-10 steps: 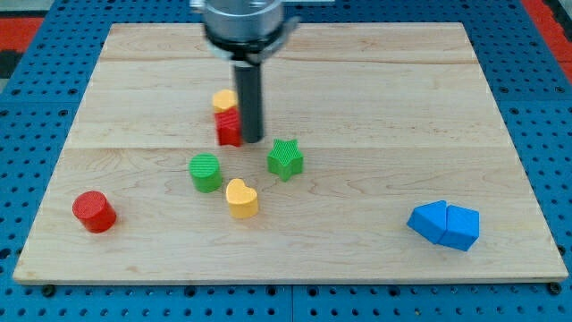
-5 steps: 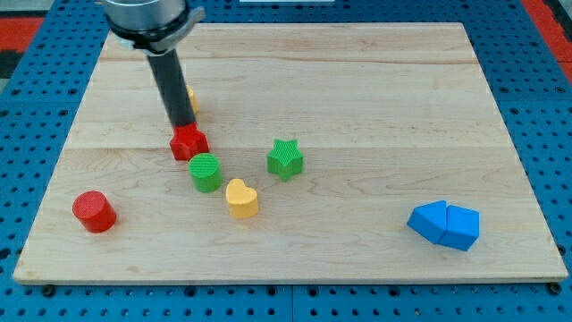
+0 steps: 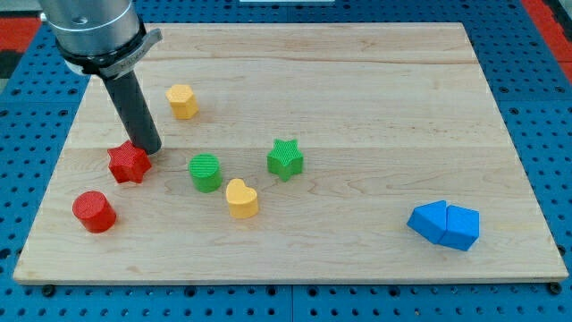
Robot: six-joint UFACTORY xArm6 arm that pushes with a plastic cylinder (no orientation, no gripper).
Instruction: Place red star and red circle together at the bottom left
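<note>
**Our rod stands against the red star, near the red circle**

We start with the wooden board (image 3: 375,80), the biggest thing here: pale planks with visible grain and two long seams running across it. It rests on a blue pegboard (image 3: 545,107) dotted with holes, with a patch of red at the view's top corners.

Our arm (image 3: 89,27) enters from the view's top left, a broad grey metal collar from which a straight dark rod leans down toward the view's right. We carry no gripper, so there is nothing to open or close and nothing held. My tip (image 3: 150,150) sits on the board touching the upper right edge of the red star (image 3: 128,163).

The red star is ribbed plastic and lies at the board's left. The red circle (image 3: 94,211), a short ribbed cylinder, stands just below and left of it, near but apart.

Two blue blocks (image 3: 444,224), angular and touching one another, lie at the view's bottom right. In the middle are a green star (image 3: 285,158), a green circle (image 3: 206,172) and a yellow heart (image 3: 240,198) just below and right of that circle. A yellow block (image 3: 182,101), roughly hexagonal, sits above them, right of the rod.
</note>
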